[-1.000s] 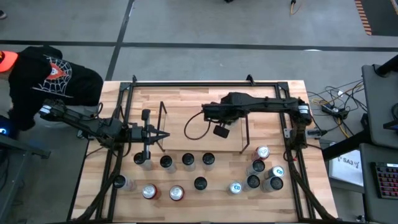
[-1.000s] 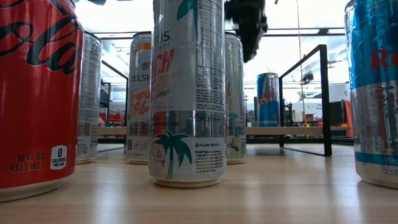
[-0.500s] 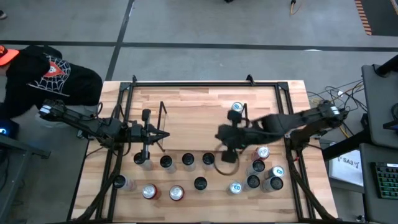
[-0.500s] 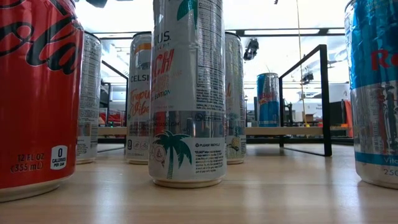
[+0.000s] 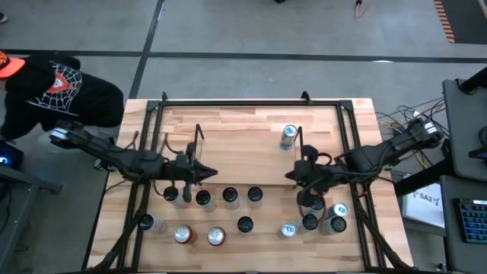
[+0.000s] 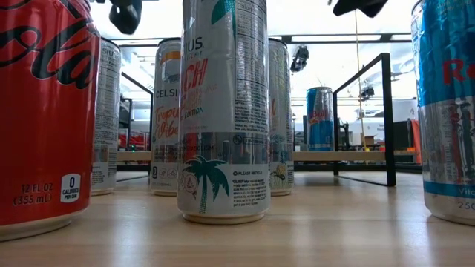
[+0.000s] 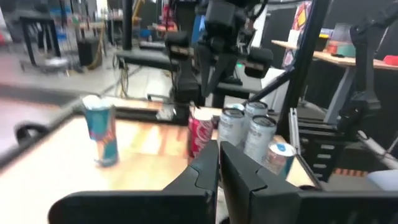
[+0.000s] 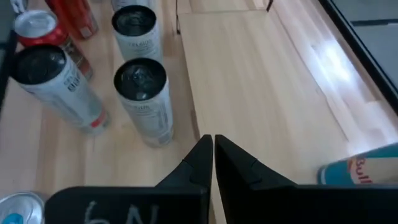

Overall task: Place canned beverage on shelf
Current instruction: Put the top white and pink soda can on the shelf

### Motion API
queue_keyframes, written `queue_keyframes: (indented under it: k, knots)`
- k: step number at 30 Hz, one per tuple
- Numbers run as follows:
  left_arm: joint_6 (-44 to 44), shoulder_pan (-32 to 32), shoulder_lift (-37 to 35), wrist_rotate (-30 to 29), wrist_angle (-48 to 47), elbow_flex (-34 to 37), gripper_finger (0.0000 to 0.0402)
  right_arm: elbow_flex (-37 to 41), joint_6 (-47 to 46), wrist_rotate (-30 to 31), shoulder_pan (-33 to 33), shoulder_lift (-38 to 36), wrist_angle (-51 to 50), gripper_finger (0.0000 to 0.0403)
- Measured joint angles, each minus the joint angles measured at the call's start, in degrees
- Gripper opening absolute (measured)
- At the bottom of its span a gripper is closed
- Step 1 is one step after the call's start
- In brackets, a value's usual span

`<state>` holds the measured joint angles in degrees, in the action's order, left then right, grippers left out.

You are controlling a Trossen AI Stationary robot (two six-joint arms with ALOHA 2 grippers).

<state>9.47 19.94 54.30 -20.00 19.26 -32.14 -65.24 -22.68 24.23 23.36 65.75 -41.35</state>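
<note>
So one blue can (image 5: 288, 136) is already standing upright on the shelf (image 5: 251, 164), right by its right-hand wire end frame, and the rest of the cans are bunched along the near side of the table (image 5: 251, 122). The relation I care about for the next move: the cluster of cans (image 5: 323, 209) at the near right sits almost directly under and just in front of my right gripper (image 5: 292, 174), while the shelf lies on the far side of that gripper, toward the back of the table. All the cans stand upright, long axis vertical, so I'd guess a sideways grab around the body is what's called for. In the right wrist view the two fingers are pressed together with nothing between them, and two dark-topped white cans (image 8: 144, 99) stand just ahead of the tips, so that gripper would have to spread before it can take either one. The right arm reaches in low from the right edge, pointing toward the middle of the table. My left gripper (image 5: 204, 172) hovers over the left end of the can row (image 5: 213, 196), fingers also closed and empty going by its wrist view. Right arm looks nearer the right cluster, left arm nearer the row, so either could go next. A person (image 5: 46, 91) in a black hoodie is at the far left corner.
</note>
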Motion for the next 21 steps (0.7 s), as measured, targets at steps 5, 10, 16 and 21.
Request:
queue_keyframes:
  k: [5, 10, 16, 21]
  knots:
    - [4.2, 0.2, 5.2, 0.9, 5.9, 0.0, 0.0000, 7.1, 4.1, 0.0, 0.7, -5.0, 10.2, 0.0009]
    - [10.3, 0.3, 6.4, 3.1, 5.4, -0.4, 0.0000, 12.6, 5.7, 0.0, 1.2, -8.4, 17.0, 0.0009]
    - [13.8, 0.7, 8.8, 1.9, -1.9, -6.5, 0.0000, 15.6, 3.1, -0.1, 2.5, -9.1, 18.4, 0.0009]
    - [16.2, 1.9, 13.2, 3.0, -22.5, -17.7, 0.0000, 16.6, 2.2, 0.0, 4.3, -8.6, 19.9, 0.0009]
